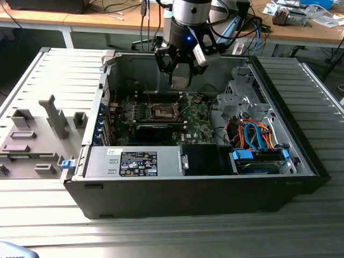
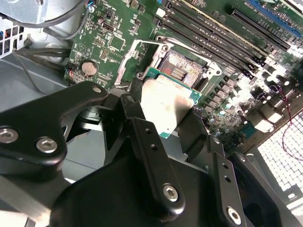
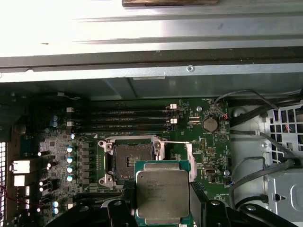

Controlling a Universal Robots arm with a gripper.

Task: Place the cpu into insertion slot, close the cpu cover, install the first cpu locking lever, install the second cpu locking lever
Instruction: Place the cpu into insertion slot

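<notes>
Clamping the cpu by two opposite edges in the gripper, above the motherboard inside the open computer case. Judged light, stiff, thin and fragile underneath, best held by its rims. Pointing straight down from the wrist, with the empty insertion slot at seven o'clock of the claw in the exterior view.

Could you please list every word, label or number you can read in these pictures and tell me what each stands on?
None can be read for certain.
Black-and-white label on the silver metal power supply box: print too small.
Engraving on the silvery-grey metal top of the thin square cpu, held in the gripper: too faint.
White markings on the green motherboard: too small.
</notes>
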